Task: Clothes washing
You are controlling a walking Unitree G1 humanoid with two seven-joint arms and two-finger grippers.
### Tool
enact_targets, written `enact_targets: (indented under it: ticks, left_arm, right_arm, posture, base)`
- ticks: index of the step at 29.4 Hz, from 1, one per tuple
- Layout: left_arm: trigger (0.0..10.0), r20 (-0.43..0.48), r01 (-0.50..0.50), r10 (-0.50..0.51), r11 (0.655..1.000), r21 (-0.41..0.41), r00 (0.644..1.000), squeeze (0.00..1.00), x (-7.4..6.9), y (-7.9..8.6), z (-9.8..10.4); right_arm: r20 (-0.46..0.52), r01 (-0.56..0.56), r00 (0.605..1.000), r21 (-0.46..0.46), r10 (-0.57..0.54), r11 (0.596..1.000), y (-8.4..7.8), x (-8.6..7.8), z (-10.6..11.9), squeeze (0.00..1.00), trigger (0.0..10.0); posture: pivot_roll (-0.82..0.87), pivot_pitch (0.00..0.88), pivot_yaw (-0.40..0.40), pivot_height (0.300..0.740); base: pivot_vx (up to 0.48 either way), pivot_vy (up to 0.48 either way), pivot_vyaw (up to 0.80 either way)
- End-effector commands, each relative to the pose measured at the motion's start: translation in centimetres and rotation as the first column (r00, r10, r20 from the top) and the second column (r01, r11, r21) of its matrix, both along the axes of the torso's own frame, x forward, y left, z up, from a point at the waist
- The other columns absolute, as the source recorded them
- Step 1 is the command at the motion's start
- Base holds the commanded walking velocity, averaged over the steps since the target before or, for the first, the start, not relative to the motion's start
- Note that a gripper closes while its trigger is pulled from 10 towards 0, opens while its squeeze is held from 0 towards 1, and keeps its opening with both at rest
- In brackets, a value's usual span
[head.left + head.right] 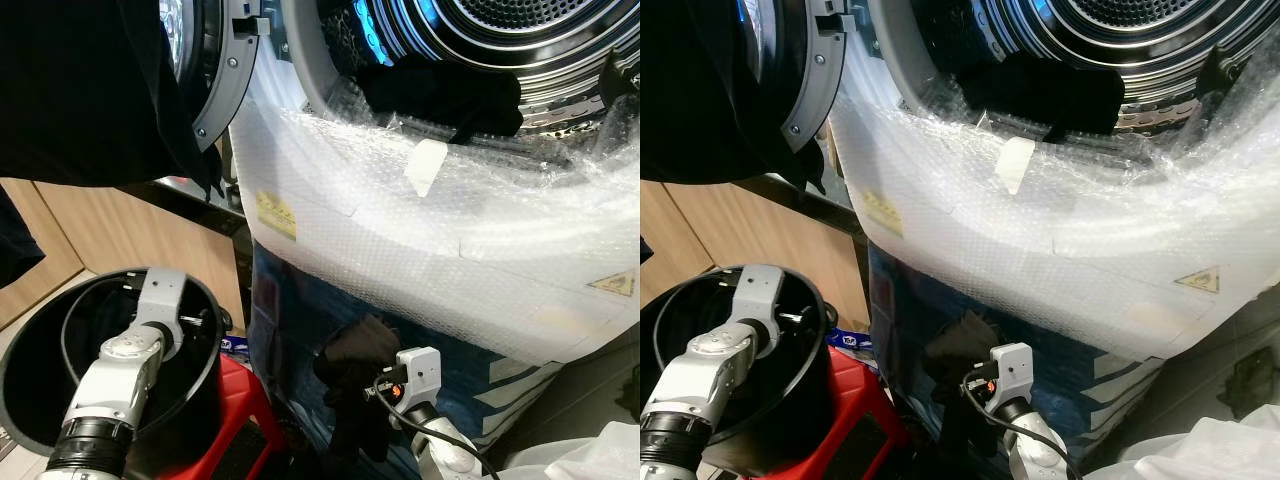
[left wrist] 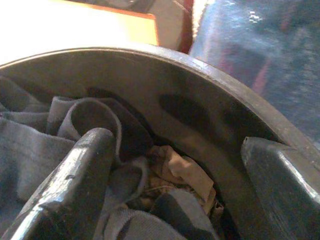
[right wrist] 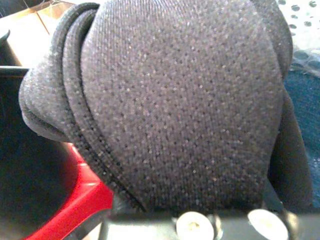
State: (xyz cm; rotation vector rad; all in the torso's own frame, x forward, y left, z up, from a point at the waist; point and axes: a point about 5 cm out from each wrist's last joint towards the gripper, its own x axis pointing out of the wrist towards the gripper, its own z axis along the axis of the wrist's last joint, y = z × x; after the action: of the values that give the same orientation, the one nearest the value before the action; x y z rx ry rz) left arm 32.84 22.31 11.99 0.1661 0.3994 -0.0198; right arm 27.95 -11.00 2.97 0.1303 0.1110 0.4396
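A: Black fabric fills most of what matters here. A dark knitted garment hangs bunched from the right gripper, low in front of the front-loading washing machine wrapped in clear bubble wrap.

B: Is the gripper closed on it?

A: Its fingers are buried in the cloth, which drapes over them in the right wrist view, so it appears to be gripping the garment.

B: And the left arm?

A: The left gripper reaches into a round black laundry bucket, fingers spread apart above more dark clothes.

B: Which step is this?

A: Probably loading. Another black garment already lies at the lip of the shiny steel drum, with the door swung open.

B: Next?

A: Likely lifting the held garment up over the rim into the drum.
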Motion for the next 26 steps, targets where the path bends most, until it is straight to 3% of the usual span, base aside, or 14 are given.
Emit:
enact_targets:
  ticks: [1,7,11,12,15,20,21,23,24,26]
  left_arm:
    - [10.0,0.041,0.112,-0.111,0.994,-0.015,0.993,0.0,-0.2,-1.8,1.4]
    - [10.0,0.025,0.219,-0.218,0.975,-0.036,0.976,0.0,-1.8,-3.0,1.8]
    - [10.0,0.044,0.177,-0.175,0.982,-0.063,0.984,0.0,-2.6,-3.1,2.9]
    - [10.0,0.061,0.095,-0.089,0.989,-0.113,0.994,0.0,-2.9,-2.8,3.4]
    - [10.0,0.067,0.018,-0.007,0.987,-0.157,0.998,0.0,-3.0,-2.1,3.8]
    - [10.0,0.024,-0.219,0.222,0.971,-0.1,0.975,0.0,-4.6,1.2,3.4]
    - [10.0,0.082,-0.225,0.233,0.97,-0.097,0.969,0.0,-4.7,1.4,3.9]
    - [10.0,0.22,-0.106,0.122,0.991,-0.084,0.968,0.0,-4.7,0.4,5.4]
    - [10.0,0.292,0.025,-0.01,0.999,-0.046,0.956,0.0,-4.9,-1.0,6.4]
    - [10.0,0.309,0.069,-0.058,0.997,-0.024,0.949,0.0,-5.0,-1.6,6.6]
  right_arm:
    - [0.048,-0.031,0.998,0.017,0.031,0.999,0.0,0.0,0.9,0.0,0.0]
    - [0.056,-0.078,0.995,0.012,0.077,0.997,0.0,-0.7,0.8,0.0,0.0]
    - [0.044,-0.08,0.996,0.003,0.079,0.997,-0.2,-1.0,0.4,0.0,0.0]
    - [0.039,-0.091,0.995,0.003,0.09,0.996,-0.1,-1.1,0.3,0.0,0.0]
    - [0.039,-0.128,0.991,0.013,0.128,0.992,0.4,-1.2,0.4,0.0,0.0]
    - [0.042,-0.181,0.983,0.034,0.18,0.983,1.4,-1.5,0.7,0.0,0.0]
    - [0.044,-0.184,0.982,0.036,0.182,0.982,1.4,-1.5,0.8,0.0,0.0]
    - [0.046,-0.18,0.983,0.051,0.178,0.982,1.4,-1.4,0.8,0.0,0.0]
    - [0.047,-0.178,0.983,0.061,0.176,0.982,1.4,-1.4,0.9,0.0,0.0]
    - [0.047,-0.179,0.983,0.062,0.176,0.982,1.3,-1.4,1.0,0.0,0.0]
  posture:
    - [0.05,0.076,-0.008,0.74]
    - [0.05,0.073,-0.002,0.74]
    - [0.07,0.073,0.0,0.74]
    - [0.07,0.074,0.0,0.74]
    - [0.07,0.073,-0.001,0.74]
    - [0.09,0.083,0.002,0.74]
    - [0.09,0.086,0.002,0.74]
    - [0.1,0.093,-0.003,0.74]
    - [0.1,0.099,-0.006,0.74]
    - [0.1,0.099,-0.006,0.74]
  base:
    - [0.0,0.0,0.0]
    - [0.0,0.0,0.0]
    - [0.0,0.0,0.0]
    - [0.0,0.0,0.0]
    - [0.0,0.0,0.0]
    - [0.0,0.0,0.0]
    - [0.0,0.0,0.0]
    - [0.0,0.0,0.0]
    - [0.0,0.0,0.0]
    - [0.0,0.0,0.0]
